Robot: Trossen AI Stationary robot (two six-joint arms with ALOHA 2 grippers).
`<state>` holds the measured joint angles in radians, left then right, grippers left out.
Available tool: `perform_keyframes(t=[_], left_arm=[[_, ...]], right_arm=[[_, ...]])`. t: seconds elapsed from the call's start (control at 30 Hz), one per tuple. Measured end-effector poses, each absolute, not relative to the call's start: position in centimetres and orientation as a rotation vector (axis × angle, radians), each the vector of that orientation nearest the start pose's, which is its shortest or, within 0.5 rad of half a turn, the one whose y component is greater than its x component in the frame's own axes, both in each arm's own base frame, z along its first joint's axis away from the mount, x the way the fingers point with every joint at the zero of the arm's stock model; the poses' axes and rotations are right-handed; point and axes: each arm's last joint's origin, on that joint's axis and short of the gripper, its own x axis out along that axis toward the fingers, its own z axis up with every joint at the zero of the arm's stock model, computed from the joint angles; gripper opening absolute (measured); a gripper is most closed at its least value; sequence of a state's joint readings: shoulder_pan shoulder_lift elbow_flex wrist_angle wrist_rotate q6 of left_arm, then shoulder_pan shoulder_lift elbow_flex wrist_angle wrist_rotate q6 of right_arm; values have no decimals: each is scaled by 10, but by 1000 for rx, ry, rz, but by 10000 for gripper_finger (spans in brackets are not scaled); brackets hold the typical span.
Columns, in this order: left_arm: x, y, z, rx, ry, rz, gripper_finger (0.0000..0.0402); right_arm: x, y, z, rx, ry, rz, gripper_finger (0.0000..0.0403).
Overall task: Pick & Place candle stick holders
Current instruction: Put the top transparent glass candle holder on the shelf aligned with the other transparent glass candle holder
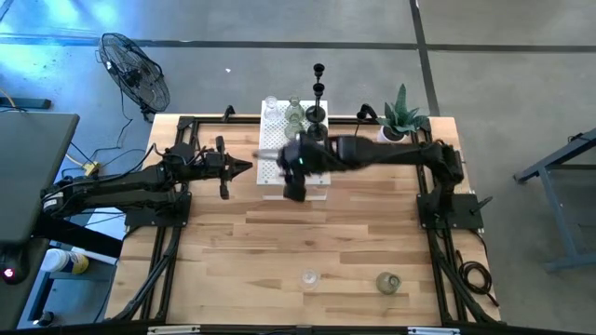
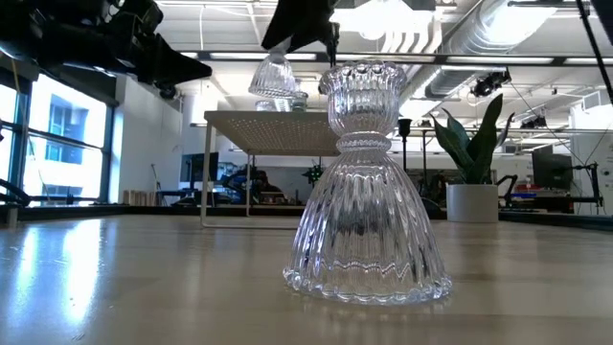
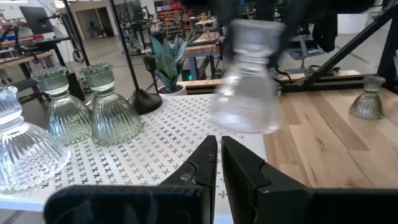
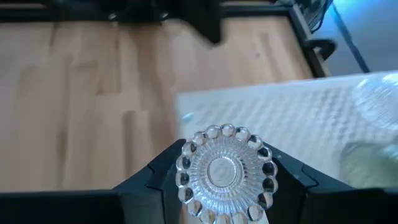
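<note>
A clear glass candle stick holder (image 4: 226, 172) hangs above the white perforated box (image 4: 292, 109), clamped by its scalloped rim between the fingers of the right end effector (image 1: 294, 182). The carry should go smoothly if the arm keeps the glass upright and sets it down clear of the two holders (image 1: 347, 280) already on the tabletop (image 1: 279, 233). The left end effector (image 3: 219, 163) waits clenched and empty beside the box.

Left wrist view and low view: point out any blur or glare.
Left wrist view: the clear glass holder in the right gripper is motion-blurred, while the holders on the white perforated box stay sharp. Low view: ceiling lights glare; window light reflects off the table.
</note>
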<state>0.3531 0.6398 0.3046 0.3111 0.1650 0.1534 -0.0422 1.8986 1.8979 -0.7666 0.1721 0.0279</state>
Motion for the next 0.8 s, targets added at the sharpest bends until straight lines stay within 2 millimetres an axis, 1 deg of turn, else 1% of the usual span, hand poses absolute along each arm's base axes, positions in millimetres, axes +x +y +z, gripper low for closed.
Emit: perform_keyframes(t=[0.07,0.17,0.3,0.5,0.8], left_arm=[[148,49,235,147,38,186,21],[148,49,235,147,38,186,21],[148,49,235,147,38,187,21],[148,49,235,146,38,189,21],[148,49,235,142,37,189,21]], right_arm=[[423,-40,349,-18,754,-204,152],[425,-62,345,-5,757,-189,158],[429,-78,336,3,770,-191,165],[434,-84,332,-10,751,-167,156],[434,-85,332,-17,752,-164,200]])
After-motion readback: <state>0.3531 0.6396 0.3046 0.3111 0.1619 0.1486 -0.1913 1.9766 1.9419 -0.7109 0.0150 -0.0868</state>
